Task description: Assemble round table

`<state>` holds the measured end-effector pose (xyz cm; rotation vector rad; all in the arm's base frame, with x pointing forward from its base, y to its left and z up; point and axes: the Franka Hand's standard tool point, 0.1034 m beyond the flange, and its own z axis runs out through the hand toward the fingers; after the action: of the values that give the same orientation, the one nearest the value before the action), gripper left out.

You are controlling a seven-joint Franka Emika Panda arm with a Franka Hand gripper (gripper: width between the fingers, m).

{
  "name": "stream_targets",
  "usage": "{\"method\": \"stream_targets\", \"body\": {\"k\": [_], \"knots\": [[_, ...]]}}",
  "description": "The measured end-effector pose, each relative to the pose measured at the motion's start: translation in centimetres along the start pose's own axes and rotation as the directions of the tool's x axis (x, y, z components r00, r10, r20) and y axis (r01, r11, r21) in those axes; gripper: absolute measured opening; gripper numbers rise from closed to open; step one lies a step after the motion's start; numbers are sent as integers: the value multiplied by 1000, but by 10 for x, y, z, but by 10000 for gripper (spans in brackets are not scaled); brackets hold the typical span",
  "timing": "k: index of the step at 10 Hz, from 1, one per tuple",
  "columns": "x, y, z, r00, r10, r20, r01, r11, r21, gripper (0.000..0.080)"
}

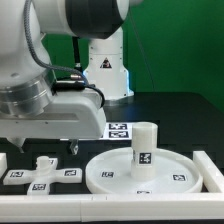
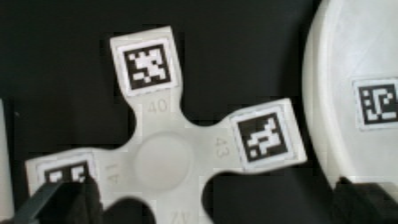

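Observation:
The white cross-shaped foot point(image 1: 42, 170) lies flat on the black table at the exterior view's left, with tags on its arms. In the wrist view the foot point(image 2: 169, 150) fills the middle. My gripper point(image 1: 48, 148) is open and empty, hanging just above the foot with one finger on each side; in the wrist view the gripper point(image 2: 214, 205) shows one dark fingertip point(image 2: 63, 195) over an arm of the foot and the other over the disc's rim. The large round disc point(image 1: 175, 175) lies flat to the exterior view's right of the foot, and its rim point(image 2: 347, 60) shows in the wrist view. The short thick leg point(image 1: 143, 148) stands upright on the disc's middle.
The marker board point(image 1: 118, 130) lies behind the disc. A white raised border point(image 1: 110, 208) runs along the front, with a white block point(image 1: 210, 168) at the exterior view's right. The robot base point(image 1: 105, 65) stands at the back before a green wall.

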<state>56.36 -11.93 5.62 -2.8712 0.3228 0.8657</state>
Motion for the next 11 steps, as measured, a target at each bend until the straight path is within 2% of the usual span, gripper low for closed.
{"method": "stream_targets", "body": {"k": [3, 4, 7, 8, 9, 11], "knots": [[-1, 17, 10, 969, -11, 246, 11, 1000, 3, 649], [8, 20, 10, 972, -6, 235, 5, 1000, 5, 649], [6, 22, 10, 974, -1, 228, 0, 1000, 4, 649], [0, 26, 17, 959, 22, 283, -25, 1000, 8, 649], [2, 26, 21, 956, 29, 291, -31, 1000, 3, 649], [-11, 17, 27, 942, 76, 326, -77, 997, -11, 649]]}}
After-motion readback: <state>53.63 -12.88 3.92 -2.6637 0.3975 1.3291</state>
